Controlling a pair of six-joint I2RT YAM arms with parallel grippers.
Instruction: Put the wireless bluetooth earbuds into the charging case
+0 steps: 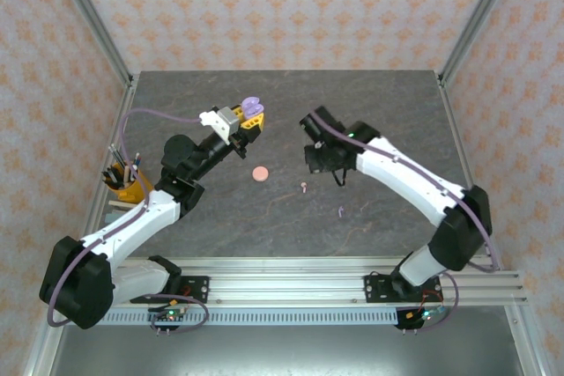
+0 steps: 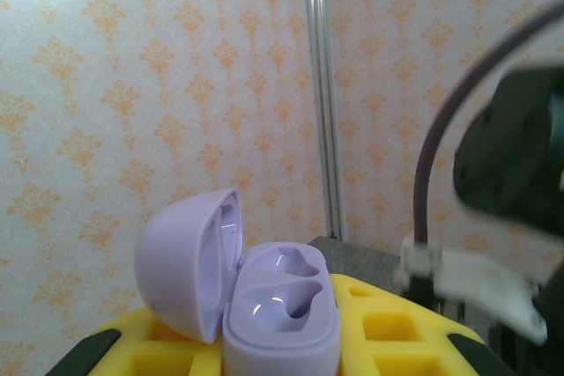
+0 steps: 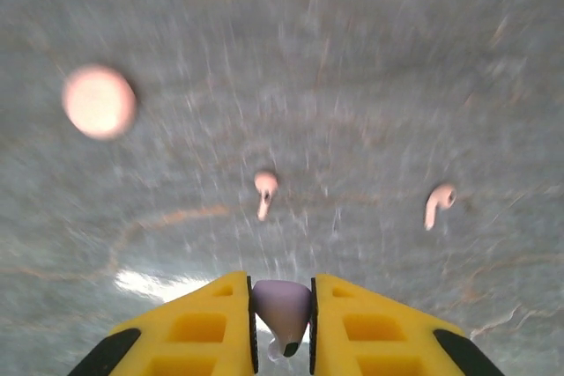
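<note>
A grey stone-patterned table (image 1: 370, 94) lies under two arms. The left gripper (image 1: 248, 125), raised above the table's left half, is clamped on a glossy lilac charging case (image 2: 282, 310) whose rounded lid (image 2: 189, 261) stands open, showing two empty moulded wells. A closed pink disc-shaped case (image 1: 260, 173) lies mid-table. The right gripper (image 3: 282, 290), above the table, pinches a tiny lilac earbud (image 3: 280, 310), stem pointing down, between its yellow fingers. Three more stemmed earbuds lie apart on the table: two pale pink earbuds (image 3: 264, 189) and a lilac one.
</note>
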